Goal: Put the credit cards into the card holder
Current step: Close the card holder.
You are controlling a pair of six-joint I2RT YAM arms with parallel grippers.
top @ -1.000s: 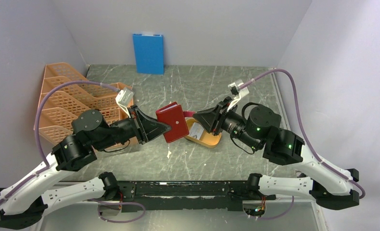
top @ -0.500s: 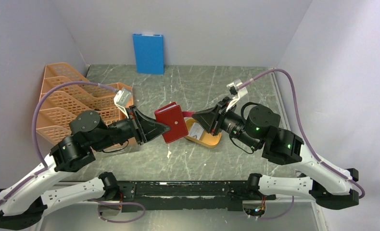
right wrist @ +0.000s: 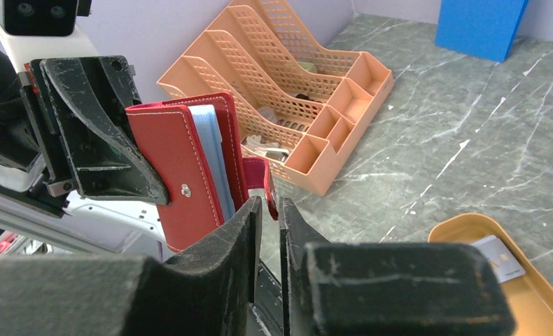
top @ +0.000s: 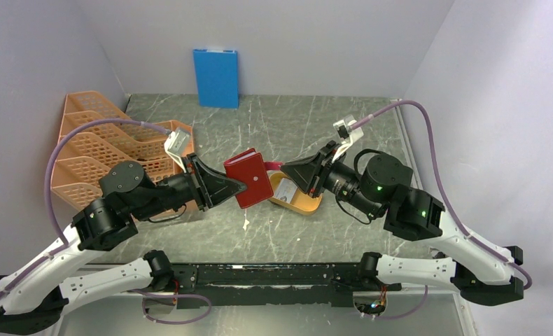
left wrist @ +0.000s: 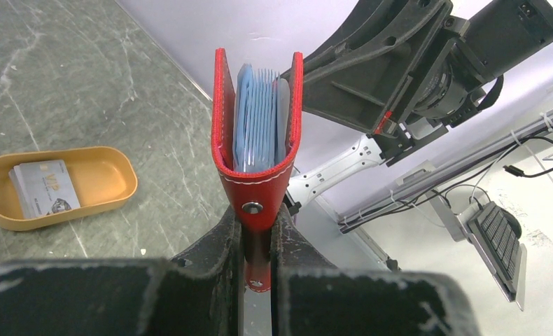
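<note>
The red card holder point(top: 249, 178) hangs in mid-air between both arms, standing on edge and slightly spread. My left gripper point(top: 240, 187) is shut on its spine end point(left wrist: 257, 210), just below the snap stud. Pale blue leaves point(left wrist: 258, 119) fill its inside; I cannot tell cards from pockets. My right gripper point(right wrist: 268, 203) faces it from the other side. Its jaws are nearly together, with the holder's red snap tab point(right wrist: 265, 183) between the fingertips, not yet gripped. A stack of white credit cards point(left wrist: 46, 187) lies in the orange tray point(left wrist: 102, 175), also seen in the right wrist view point(right wrist: 496, 255).
The oval orange tray point(top: 307, 204) sits on the table under the right gripper. An orange mesh file rack point(top: 99, 150) fills the left side. A blue board point(top: 216, 77) leans on the back wall. A small white scrap point(top: 246, 225) lies on the grey marble tabletop.
The right gripper's jaws have drawn closer together around the snap tab. The left arm and the card holder have shifted very slightly to the left.
</note>
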